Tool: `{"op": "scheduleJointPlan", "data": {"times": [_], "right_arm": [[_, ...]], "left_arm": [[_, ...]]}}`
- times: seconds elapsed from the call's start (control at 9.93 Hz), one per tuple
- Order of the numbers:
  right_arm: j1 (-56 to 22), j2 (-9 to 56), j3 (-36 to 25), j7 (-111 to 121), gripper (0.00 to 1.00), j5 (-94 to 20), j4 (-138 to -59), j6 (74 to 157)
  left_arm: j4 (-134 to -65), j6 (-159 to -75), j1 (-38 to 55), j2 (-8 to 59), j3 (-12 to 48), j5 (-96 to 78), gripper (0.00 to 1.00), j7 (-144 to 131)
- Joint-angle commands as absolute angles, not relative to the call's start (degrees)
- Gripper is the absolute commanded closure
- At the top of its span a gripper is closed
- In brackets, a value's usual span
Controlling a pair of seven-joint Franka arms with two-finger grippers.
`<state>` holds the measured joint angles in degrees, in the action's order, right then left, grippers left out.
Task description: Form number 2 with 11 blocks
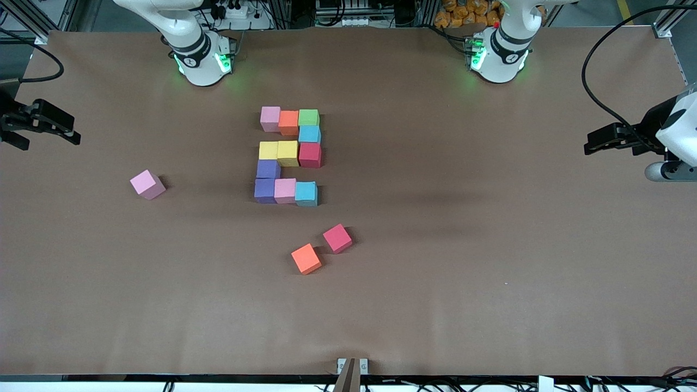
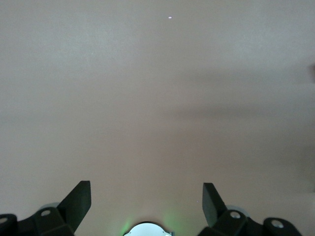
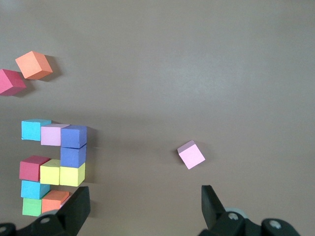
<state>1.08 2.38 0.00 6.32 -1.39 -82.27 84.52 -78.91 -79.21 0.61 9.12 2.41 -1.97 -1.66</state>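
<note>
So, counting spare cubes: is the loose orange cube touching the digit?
No, the loose orange cube lies apart from the number 2, nearer the front camera.

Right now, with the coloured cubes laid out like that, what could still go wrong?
The number 2 looks finished, so any stray sweep could knock its cubes apart. Three loose cubes lie near it: a pink cube, an orange cube and a crimson cube; grabbing one may nudge the figure. Both arms wait at the table's ends.
</note>
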Motion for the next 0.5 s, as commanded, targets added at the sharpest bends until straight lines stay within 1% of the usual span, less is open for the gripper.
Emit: {"op": "scheduleJointPlan", "data": {"times": [0.0,0.1,0.3,0.4], "right_arm": [[2.4,3.2,0.3,6.5,0.00,-1.1,-80.6,83.6],[2.9,3.2,0.4,6.6,0.00,-1.1,-80.6,83.6],[3.0,3.2,0.4,6.4,0.00,-1.2,-80.6,83.6],[2.9,3.2,0.4,6.3,0.00,-1.2,-80.6,83.7]], "left_arm": [[-82.1,-79.7,1.5,6.7,1.2,-2.9,0.00,1.2],[-81.9,-79.9,1.8,6.7,1.1,-2.1,0.00,1.1],[-81.7,-84.8,2.5,6.7,1.1,2.2,0.00,1.2],[-81.7,-85.9,2.5,6.8,1.1,2.3,0.00,1.3]]}}
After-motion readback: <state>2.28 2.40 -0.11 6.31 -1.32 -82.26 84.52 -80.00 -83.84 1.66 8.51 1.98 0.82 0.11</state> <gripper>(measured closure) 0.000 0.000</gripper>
